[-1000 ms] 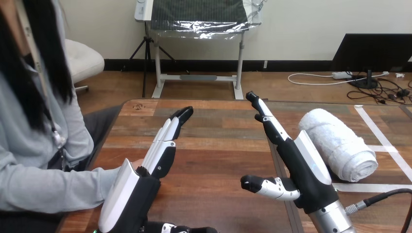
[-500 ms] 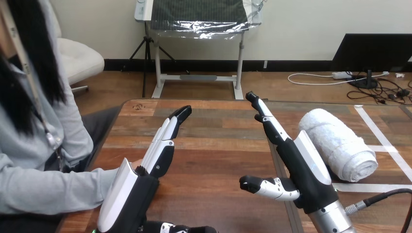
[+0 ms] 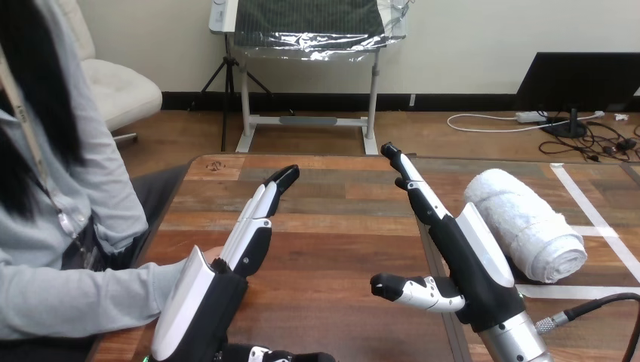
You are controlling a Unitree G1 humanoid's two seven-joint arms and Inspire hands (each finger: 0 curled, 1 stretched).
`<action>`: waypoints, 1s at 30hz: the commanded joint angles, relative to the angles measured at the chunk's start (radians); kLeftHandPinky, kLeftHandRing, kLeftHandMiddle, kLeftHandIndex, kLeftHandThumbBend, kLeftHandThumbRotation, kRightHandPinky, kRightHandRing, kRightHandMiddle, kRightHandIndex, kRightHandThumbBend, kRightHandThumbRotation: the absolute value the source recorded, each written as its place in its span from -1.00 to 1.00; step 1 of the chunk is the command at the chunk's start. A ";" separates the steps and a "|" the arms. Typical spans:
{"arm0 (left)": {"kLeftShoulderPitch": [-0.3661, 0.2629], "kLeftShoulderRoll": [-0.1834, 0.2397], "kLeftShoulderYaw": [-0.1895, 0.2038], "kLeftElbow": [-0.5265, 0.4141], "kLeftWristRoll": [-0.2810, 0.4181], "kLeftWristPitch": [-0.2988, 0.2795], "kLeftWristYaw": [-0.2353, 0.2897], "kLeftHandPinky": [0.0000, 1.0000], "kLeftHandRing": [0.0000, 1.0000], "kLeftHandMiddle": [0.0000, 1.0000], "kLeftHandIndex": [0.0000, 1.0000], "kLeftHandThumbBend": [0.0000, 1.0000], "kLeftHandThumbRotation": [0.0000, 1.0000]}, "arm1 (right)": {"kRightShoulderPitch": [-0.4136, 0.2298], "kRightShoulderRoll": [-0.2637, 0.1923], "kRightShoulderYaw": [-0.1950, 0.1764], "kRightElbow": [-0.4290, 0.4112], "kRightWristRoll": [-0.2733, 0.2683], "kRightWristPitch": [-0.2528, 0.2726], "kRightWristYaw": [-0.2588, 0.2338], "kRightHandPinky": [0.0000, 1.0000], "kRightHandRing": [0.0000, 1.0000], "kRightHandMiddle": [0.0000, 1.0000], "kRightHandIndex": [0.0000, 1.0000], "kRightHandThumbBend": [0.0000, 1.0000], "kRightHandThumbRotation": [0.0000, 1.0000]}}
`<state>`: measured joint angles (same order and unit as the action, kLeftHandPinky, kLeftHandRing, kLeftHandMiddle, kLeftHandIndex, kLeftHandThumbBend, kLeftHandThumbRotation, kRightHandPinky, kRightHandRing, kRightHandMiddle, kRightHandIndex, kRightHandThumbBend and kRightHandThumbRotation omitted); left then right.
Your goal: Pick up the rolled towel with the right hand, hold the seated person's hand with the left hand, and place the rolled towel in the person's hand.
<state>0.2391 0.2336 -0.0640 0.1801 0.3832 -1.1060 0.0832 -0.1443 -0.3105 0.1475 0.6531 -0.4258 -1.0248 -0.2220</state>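
Head view against the frames before: almost nothing has changed. The white rolled terry towel (image 3: 524, 222) lies where it did, on the right part of the brown wooden plank table (image 3: 332, 226), its near end pointing at the lower right and white tape lines (image 3: 596, 215) running beside it. Neither arm has shifted by any amount worth telling; only the thumb of the right robot hand (image 3: 472, 260) has crept a shade further away from the towel. The person at the table's left side has leaned back a little.

The right robot hand stands just left of the towel, near it, though whether they touch cannot be told. It is on edge with its white shell towards the towel, its fingers (image 3: 411, 185) stretched straight up the table and its thumb stuck out sideways away from the towel, so it is released and grasps nothing. The left robot hand (image 3: 226, 268) is well to the left of the towel, also on edge, fingers straight and together, slack and holding nothing. The person's grey sleeve (image 3: 83, 294) reaches in to the far side of that hand, where the person's hand is mostly hidden; contact cannot be told.
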 commanded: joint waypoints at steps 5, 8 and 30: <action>-0.050 0.011 -0.004 0.005 -0.034 -0.005 -0.013 1.00 1.00 1.00 1.00 1.00 0.61 | -0.037 0.006 -0.027 -0.049 0.002 0.011 -0.019 0.87 1.00 1.00 1.00 1.00 0.77; -0.050 0.012 -0.008 0.006 -0.049 -0.003 -0.023 1.00 1.00 1.00 1.00 1.00 0.61 | -0.036 0.004 -0.028 -0.055 -0.001 0.015 -0.020 0.85 1.00 1.00 1.00 1.00 0.75; -0.055 -0.003 -0.010 0.002 -0.075 0.022 -0.056 1.00 1.00 1.00 1.00 1.00 0.59 | -0.091 -0.004 -0.060 -0.061 0.039 0.049 -0.019 0.76 1.00 1.00 1.00 1.00 0.52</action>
<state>0.2351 0.2336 -0.0690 0.1901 0.3216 -1.0879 0.0305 -0.1475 -0.3110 0.1343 0.6316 -0.4234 -0.9840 -0.2236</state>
